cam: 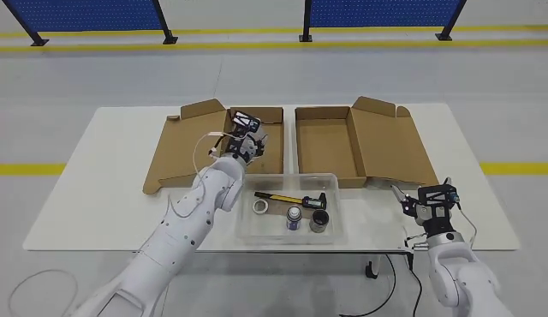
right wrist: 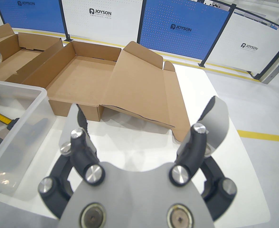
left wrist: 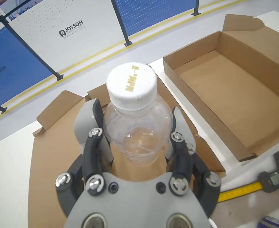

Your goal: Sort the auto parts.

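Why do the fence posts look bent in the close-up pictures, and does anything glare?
Left wrist view: the wide lens bends the fence posts, and the clear bottle in the left gripper carries small glints. Right wrist view: posts lean outward too; the open right gripper's bolt heads shine. Top view: yellow floor line runs nearly straight, light even.

right box [cam: 325, 150]: open above | bin [cam: 291, 176] wall fronts left box [cam: 272, 150]

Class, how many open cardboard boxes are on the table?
2. The first box lies under the left gripper, shut on a bottle; the second box sits beside it, empty. None seems hidden.
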Robot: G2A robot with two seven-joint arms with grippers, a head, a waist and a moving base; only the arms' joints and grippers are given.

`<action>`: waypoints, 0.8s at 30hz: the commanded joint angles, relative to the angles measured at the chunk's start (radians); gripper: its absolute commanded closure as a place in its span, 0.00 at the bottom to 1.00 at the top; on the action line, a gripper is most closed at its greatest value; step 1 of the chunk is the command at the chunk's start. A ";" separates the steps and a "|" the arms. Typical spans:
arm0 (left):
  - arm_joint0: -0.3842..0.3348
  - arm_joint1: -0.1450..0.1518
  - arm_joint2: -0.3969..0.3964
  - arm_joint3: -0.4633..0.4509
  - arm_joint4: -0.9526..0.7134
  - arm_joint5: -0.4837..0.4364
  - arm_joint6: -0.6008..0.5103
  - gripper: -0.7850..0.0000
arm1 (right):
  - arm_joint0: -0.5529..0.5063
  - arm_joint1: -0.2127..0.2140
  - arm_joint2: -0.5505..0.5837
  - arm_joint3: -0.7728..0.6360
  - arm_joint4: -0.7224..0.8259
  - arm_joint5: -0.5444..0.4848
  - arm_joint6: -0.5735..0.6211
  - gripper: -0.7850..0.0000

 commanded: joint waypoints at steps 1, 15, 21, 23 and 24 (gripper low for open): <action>-0.019 -0.011 0.010 0.036 -0.023 0.009 0.007 1.00 | 0.000 0.000 0.000 0.000 0.000 0.000 0.000 0.00; -0.115 -0.075 0.058 0.244 -0.023 0.038 0.077 1.00 | 0.000 0.000 0.000 0.000 0.000 0.000 0.000 0.00; -0.140 -0.100 0.067 0.305 -0.035 0.043 0.090 1.00 | 0.000 0.000 0.000 0.000 0.000 0.000 0.000 0.00; -0.150 -0.108 0.068 0.326 -0.043 0.042 0.094 1.00 | 0.000 0.000 0.000 0.000 0.000 0.000 0.000 0.00; -0.154 -0.111 0.070 0.338 -0.041 0.044 0.096 1.00 | 0.000 0.000 0.000 0.000 0.000 0.000 0.000 0.00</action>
